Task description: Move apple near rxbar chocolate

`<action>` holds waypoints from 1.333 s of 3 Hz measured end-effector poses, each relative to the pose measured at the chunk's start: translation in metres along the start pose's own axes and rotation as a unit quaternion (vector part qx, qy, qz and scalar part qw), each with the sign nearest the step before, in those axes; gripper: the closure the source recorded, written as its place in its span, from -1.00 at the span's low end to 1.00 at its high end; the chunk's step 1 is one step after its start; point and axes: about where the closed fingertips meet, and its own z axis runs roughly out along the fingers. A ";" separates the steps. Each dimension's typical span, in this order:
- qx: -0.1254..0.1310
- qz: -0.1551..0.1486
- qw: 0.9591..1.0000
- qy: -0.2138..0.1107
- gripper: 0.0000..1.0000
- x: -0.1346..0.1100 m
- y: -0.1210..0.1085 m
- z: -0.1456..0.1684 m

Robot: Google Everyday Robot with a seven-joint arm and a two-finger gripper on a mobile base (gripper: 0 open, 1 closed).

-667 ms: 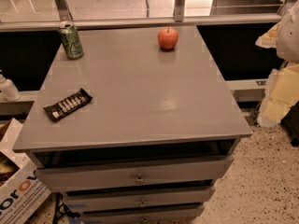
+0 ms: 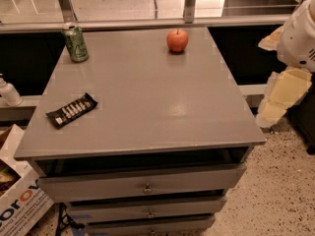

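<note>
The apple [image 2: 177, 40], red-orange with a short dark stem, stands at the far edge of the grey cabinet top [image 2: 157, 107], right of the middle. The rxbar chocolate [image 2: 72, 110], a flat black bar with white print, lies near the left edge, well apart from the apple. My gripper [image 2: 281, 98] shows as a pale yellow part hanging beside the cabinet's right edge, below the white arm housing [image 2: 299, 33]. It is off the table, far from both objects, and holds nothing that I can see.
A green drink can [image 2: 75, 43] stands at the far left corner of the top. Drawers [image 2: 145, 187] are below the front edge. A white bottle [image 2: 9, 92] sits on a ledge to the left. A cardboard box [image 2: 19, 205] is on the floor at lower left.
</note>
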 end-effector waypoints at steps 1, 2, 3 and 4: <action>0.005 0.013 0.999 -0.038 -1.00 -0.013 -0.030 0.038; 0.016 0.031 0.996 -0.085 -1.00 -0.033 -0.068 0.077; 0.037 0.052 0.989 -0.135 -1.00 -0.056 -0.107 0.111; 0.037 0.052 0.989 -0.135 -1.00 -0.056 -0.107 0.111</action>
